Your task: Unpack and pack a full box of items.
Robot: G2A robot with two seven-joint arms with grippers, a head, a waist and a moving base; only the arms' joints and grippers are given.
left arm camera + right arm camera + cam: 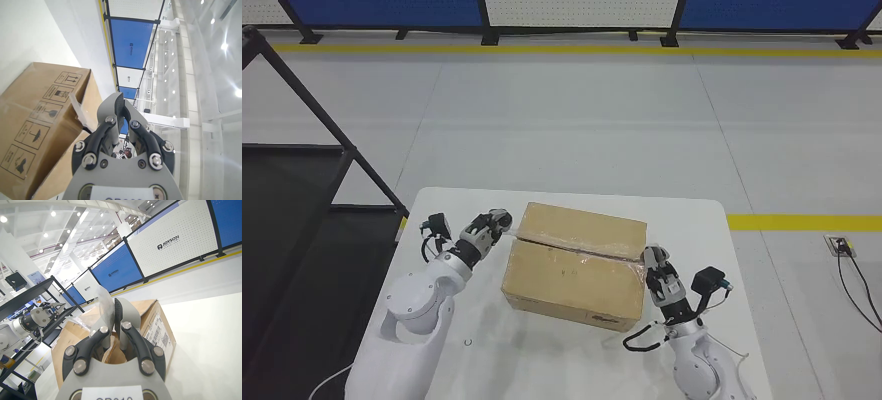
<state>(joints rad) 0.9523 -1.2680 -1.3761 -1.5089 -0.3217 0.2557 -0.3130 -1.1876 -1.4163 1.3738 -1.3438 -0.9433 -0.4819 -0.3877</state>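
Observation:
A brown cardboard box (572, 265) lies across the middle of the white table (482, 340). Clear tape (587, 252) runs along its top seam. My left gripper (498, 220) is at the box's left end, by the top edge, shut with nothing between its fingers (119, 106). A loose curl of tape (78, 110) sticks off that end of the box (37, 117). My right gripper (652, 258) is at the box's right end, shut on a strip of clear tape (105, 303) that stands up from its fingertips. The box (151, 321) has a barcode label (159, 332) on this end.
A black metal shelf frame (312, 150) stands to the left of the table, also seen behind the left gripper (48, 313) in the right wrist view. Blue and white partition panels (572, 12) and a yellow floor line lie beyond the table.

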